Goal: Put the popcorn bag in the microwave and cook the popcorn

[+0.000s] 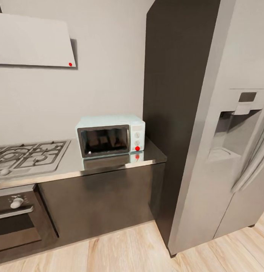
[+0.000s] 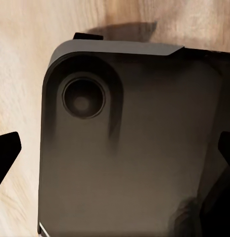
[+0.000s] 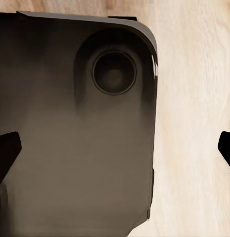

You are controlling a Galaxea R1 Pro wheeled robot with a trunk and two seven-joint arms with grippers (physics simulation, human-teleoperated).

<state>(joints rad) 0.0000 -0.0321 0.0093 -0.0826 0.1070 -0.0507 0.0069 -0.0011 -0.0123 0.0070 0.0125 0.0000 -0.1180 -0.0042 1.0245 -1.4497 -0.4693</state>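
Observation:
The pale blue-white microwave stands on the grey countertop at its right end, against the wall. Its dark glass door is shut and a small red light glows under its two white knobs. The popcorn bag and the popcorn are out of view. My left gripper is open, with dark fingertips at the picture's edges and nothing between them. My right gripper is open too, fingertips spread wide. Both point down at the robot's dark base over the wooden floor.
A steel gas hob lies left of the microwave, a black oven below it, and a white hood above. A grey fridge with a tall dark side stands at the right. Pale wood floor runs in front.

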